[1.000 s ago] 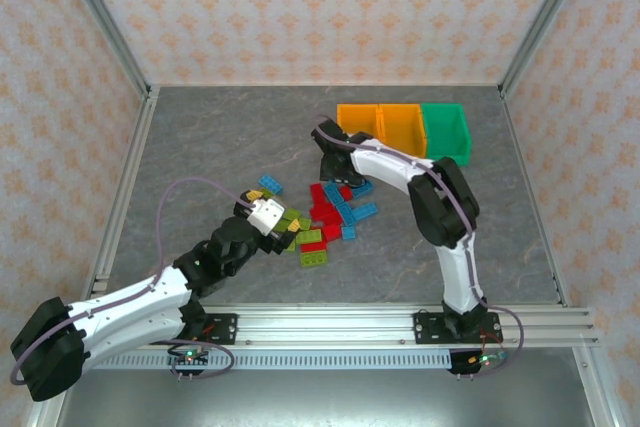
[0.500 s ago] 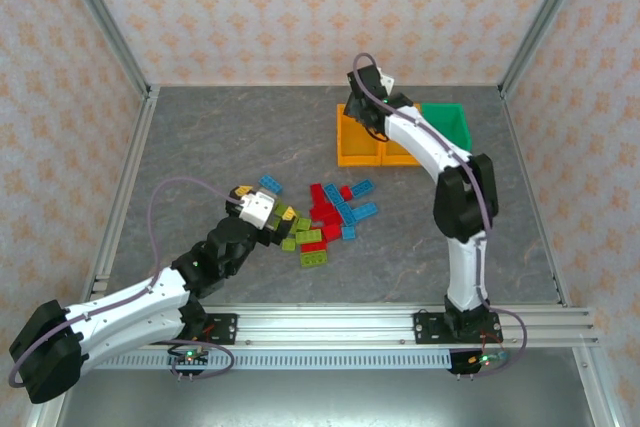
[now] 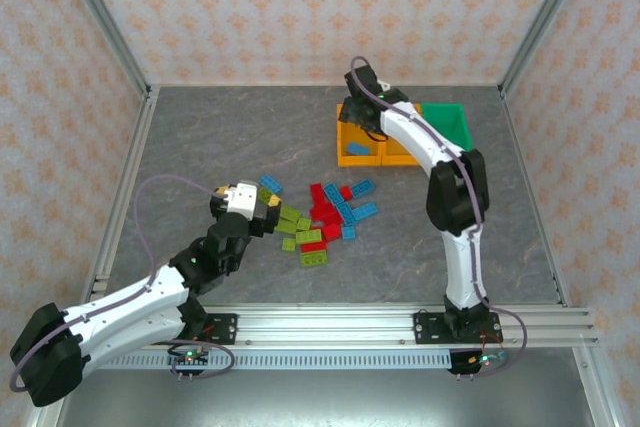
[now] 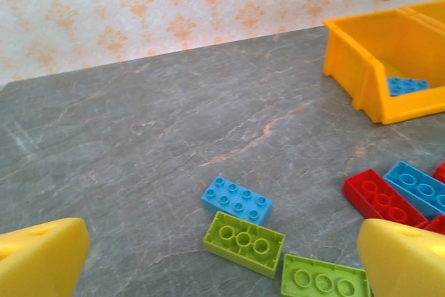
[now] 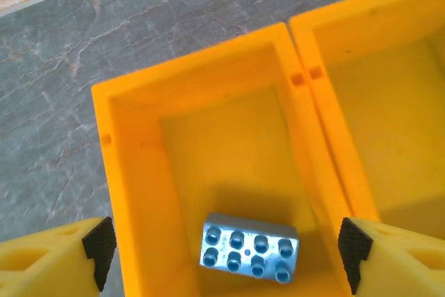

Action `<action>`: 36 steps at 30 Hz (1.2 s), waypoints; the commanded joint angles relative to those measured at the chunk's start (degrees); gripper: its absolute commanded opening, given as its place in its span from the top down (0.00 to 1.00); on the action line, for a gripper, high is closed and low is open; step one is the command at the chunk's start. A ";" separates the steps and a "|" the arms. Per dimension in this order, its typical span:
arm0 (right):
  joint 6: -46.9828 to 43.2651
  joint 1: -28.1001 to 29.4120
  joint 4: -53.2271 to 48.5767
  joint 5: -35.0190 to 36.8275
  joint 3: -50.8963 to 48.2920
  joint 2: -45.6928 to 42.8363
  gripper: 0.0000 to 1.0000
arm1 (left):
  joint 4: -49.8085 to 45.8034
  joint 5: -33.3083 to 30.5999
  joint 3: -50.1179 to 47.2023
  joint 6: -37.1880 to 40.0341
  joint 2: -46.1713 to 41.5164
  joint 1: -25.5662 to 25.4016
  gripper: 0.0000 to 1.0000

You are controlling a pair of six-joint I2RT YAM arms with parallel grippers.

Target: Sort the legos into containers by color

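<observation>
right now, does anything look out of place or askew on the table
Nothing stands out. One blue lego lies flat inside the left orange bin, and the other legos sit in a loose pile on the table, not yet sorted.

Bright, even light; soft shadow above the blue lego (image 5: 247, 247) in the orange bin (image 5: 135, 172); near foreground slightly blurred.

Left arm (image 3: 130, 302): stretched low, diagonally forward toward centre. Left gripper (image 3: 270, 210): jaws spread wide, yellow fingertips (image 4: 42, 259) at wrist view's bottom corners. Right arm (image 3: 455, 207): rising upright from base, forearm reaching far forward-left, wrist bent downward. Right gripper (image 3: 360, 129): jaws spread wide, pointing down.
</observation>
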 commanded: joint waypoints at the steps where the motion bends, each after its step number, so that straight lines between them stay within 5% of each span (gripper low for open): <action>1: 0.26 1.21 0.58 -1.74 -9.28 -12.06 0.14 | -5.06 -5.76 3.02 -4.60 0.61 1.88 0.00; 4: -0.77 5.12 3.79 -3.07 -22.33 -22.92 0.14 | -9.45 -5.19 4.78 -9.81 1.26 5.02 0.00; 8: -2.73 12.79 4.87 -6.72 -34.79 -33.84 0.15 | -20.42 3.76 10.91 -19.92 4.01 11.85 0.06; 15: -1.37 22.73 -1.00 -6.34 -39.89 -38.63 0.14 | -42.25 12.00 27.24 -42.85 19.71 13.90 0.07; 19: -0.43 23.31 -0.65 -5.02 -40.44 -38.82 0.14 | -44.55 21.86 32.74 -49.62 30.04 13.87 0.09; 36: 0.23 23.31 0.42 -5.22 -42.73 -39.74 0.10 | -36.34 23.85 36.19 -49.61 48.73 13.91 0.16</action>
